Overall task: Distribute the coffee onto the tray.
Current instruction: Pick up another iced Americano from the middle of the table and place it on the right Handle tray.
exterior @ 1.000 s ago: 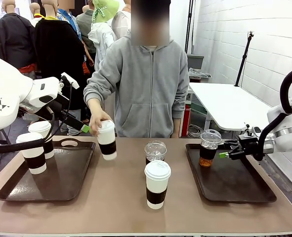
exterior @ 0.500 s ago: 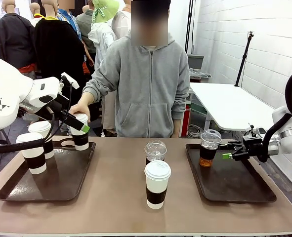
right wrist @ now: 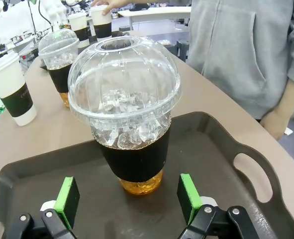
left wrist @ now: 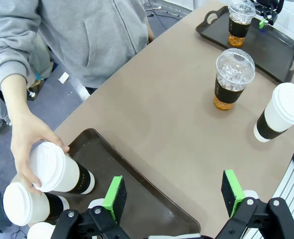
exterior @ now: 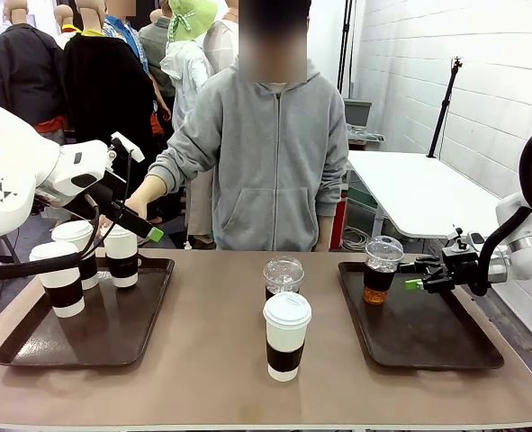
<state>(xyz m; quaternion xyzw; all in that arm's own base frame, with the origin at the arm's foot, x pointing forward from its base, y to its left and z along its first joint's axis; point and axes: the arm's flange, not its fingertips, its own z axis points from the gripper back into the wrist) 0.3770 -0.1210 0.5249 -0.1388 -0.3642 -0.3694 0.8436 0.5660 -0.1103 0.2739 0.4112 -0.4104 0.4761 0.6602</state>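
A white lidded middle cup [exterior: 286, 335] with a black sleeve stands alone on the table [exterior: 202, 382], toward the near edge. Just behind it, almost touching in the front view, stands an iced cup [exterior: 283, 274] with a clear dome. Far to its right lies the right tray [exterior: 441, 346], and on that tray's far left part stands the second iced cup [exterior: 380, 270], upright, with ice under the dome. The right claw [right wrist: 127, 186] hangs low over the right tray with its green pads spread wide, the second iced cup just ahead of them and not pinched. Far to the left of the middle cup lies the left tray [exterior: 112, 333], bearing two paper cups [exterior: 60, 279] close together at its left side. Beside them, at the tray's far end, a person [exterior: 275, 162] across the table grips the lid of the held cup [left wrist: 54, 168] with one hand [left wrist: 22, 144]; its base is at the tray floor. The left claw [left wrist: 174, 191] hangs above the left tray's inner rim, spread wide with nothing between the pads; in the front view one finger crosses in front of the held cup.
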